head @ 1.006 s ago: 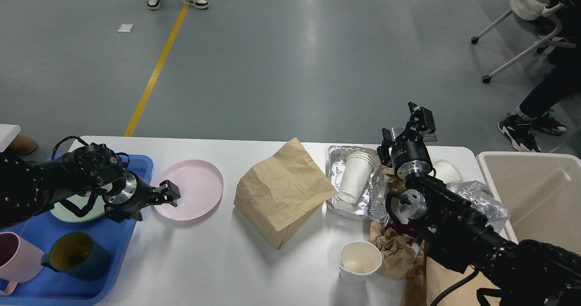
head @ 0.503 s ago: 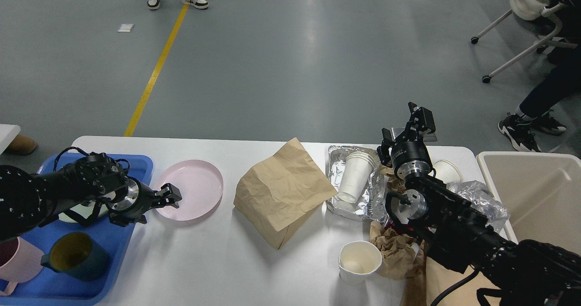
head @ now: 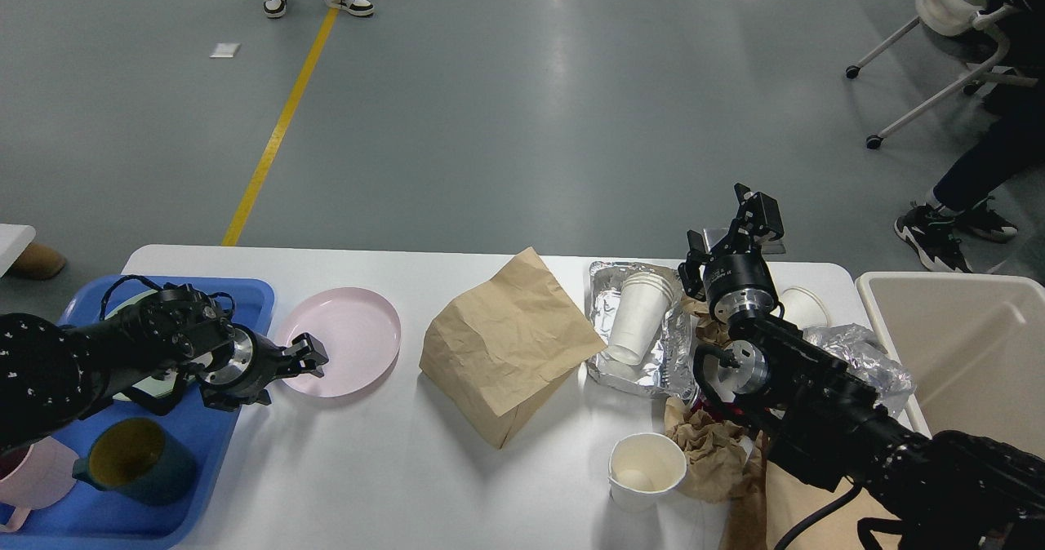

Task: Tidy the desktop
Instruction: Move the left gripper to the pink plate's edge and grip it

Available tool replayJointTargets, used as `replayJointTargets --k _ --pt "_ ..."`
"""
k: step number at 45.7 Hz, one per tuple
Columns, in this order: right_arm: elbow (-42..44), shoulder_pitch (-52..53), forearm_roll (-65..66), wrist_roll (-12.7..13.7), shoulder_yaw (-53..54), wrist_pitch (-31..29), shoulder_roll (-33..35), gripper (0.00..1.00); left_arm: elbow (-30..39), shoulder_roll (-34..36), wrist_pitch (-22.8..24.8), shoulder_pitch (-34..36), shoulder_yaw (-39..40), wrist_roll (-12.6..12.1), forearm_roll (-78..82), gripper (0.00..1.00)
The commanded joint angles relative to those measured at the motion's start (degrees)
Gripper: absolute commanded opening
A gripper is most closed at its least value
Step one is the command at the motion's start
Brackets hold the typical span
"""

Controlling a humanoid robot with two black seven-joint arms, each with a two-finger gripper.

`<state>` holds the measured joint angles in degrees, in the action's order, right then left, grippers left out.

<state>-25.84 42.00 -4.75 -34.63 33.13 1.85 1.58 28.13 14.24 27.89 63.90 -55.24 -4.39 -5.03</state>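
Observation:
The white desktop [head: 367,468] carries a pink plate [head: 343,339], a crumpled brown paper bag [head: 506,346], a foil tray [head: 604,362] holding stacked white paper cups [head: 641,313], an upright paper cup [head: 647,470], crumpled brown paper [head: 714,452] and crumpled foil [head: 857,354]. My left gripper [head: 306,357] sits at the plate's near-left rim, fingers slightly apart, open. Raised over the table's far edge beside the foil tray, my right gripper [head: 727,228] is open and holds nothing.
A blue tray [head: 204,436] at the left holds a pale green plate, a dark teal mug [head: 135,460] and a pink mug [head: 24,472]. A beige bin [head: 971,354] stands off the right end. Another white cup [head: 804,305] lies behind my right arm.
My left arm has sunk lower toward the tray, its gripper staying at the pink plate's rim. The plate and the right arm have not moved.

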Motion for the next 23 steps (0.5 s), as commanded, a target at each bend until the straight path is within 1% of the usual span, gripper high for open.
replayJointTargets --k 1,23 --pt "0.0 0.0 0.0 0.0 0.0 0.0 0.0 1.0 0.1 0.1 1.0 0.0 0.0 0.0 -0.1 0.62" --pt "0.0 0.0 0.0 0.0 0.0 0.0 0.0 1.0 0.0 -0.1 1.3 0.0 0.0 0.1 0.0 0.59"
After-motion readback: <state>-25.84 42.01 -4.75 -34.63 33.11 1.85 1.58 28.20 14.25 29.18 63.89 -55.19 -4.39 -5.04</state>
